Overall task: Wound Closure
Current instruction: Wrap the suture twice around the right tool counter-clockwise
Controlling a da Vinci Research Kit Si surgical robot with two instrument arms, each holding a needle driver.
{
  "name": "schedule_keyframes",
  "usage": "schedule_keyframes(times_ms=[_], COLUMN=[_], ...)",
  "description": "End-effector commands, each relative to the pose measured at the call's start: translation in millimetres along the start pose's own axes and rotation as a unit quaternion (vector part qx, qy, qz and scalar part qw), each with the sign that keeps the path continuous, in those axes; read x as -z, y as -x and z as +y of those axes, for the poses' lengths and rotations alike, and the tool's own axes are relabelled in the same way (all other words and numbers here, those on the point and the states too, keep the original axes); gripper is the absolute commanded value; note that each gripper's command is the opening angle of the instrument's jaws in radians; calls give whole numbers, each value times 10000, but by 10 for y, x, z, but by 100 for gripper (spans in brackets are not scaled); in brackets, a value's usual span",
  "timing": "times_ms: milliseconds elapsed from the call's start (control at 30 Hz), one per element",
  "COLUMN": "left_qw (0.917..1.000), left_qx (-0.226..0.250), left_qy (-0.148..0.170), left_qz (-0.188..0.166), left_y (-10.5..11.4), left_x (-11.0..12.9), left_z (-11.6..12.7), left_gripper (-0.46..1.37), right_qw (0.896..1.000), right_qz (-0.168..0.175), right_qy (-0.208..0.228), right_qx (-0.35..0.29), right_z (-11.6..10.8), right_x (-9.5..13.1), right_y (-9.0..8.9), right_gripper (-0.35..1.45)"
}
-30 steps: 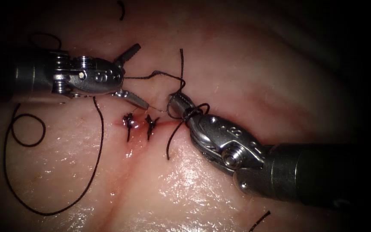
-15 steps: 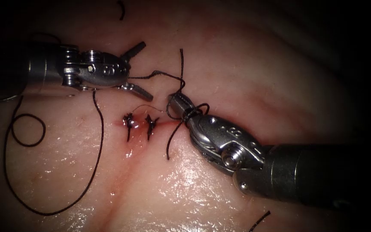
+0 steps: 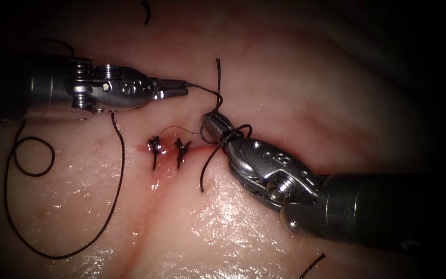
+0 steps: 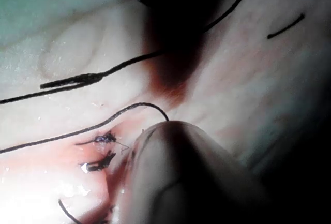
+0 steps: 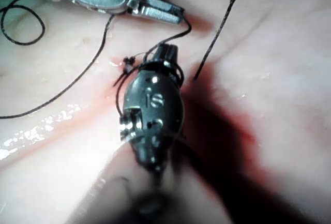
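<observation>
Left claw (image 3: 181,88) was closed on the thread (image 3: 205,89); right claw (image 3: 210,122), closed with thread looped around it, held nothing visible beside two knots (image 3: 169,147).

left tool (image 3: 174,89) jaws closed; right tool (image 3: 213,124) jaws closed.

Pale pink, wet-looking surface spans the endoscope view, glistening with bright highlights toward the lower centre, where the light falls strongest. Brightness drops off toward every edge, and the corners and the far right go to near black. Both wrist views are strongly lit and pale, with a deep dark shadow across part of each; no walls, floor, furniture or windows can be made out.
</observation>
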Motion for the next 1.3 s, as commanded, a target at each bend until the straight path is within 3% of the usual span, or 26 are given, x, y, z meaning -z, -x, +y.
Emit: schedule_keyframes(times_ms=[33, 200, 533, 700, 800, 867, 1033, 1133, 1300], left_qw=[10000, 9999, 9994, 9992, 9992, 9991, 9989, 9988, 9985], left_qx=[-2, -107, -308, -364, -348, -365, -405, -420, -442], left_qy=[56, 75, 144, 164, 188, 194, 220, 246, 302], left_qz=[-28, -68, 4, 12, -20, -39, -68, -83, -112], left_y=[1, 12, 39, 46, 48, 49, 52, 55, 64], left_x=[3, 33, 99, 130, 141, 145, 154, 162, 174], left_z=[0, -9, -56, -69, -70, -68, -67, -69, -70], left_gripper=[-35, -35, -35, -35, -35, -35, -35, -35, -35], right_qw=[10000, 10000, 9997, 9981, 9911, 9812, 9674, 9606, 9458], right_qz=[4, 3, 252, 279, 349, 449, 757, 847, 933], right_qy=[37, 41, 36, -516, -1006, -1390, -1992, -2228, -2672], right_qx=[0, 1, 1, 180, 801, 1264, 1369, 1431, 1592], right_z=[0, 2, 4, 4, 3, 5, 9, 7, -3], right_x=[0, -1, -5, -6, -9, -13, -23, -28, -32], right_y=[0, 0, -2, -2, -4, -6, -8, -8, -7], right_gripper=[-35, -35, -35, -35, -35, -35, -35, -8, 6])
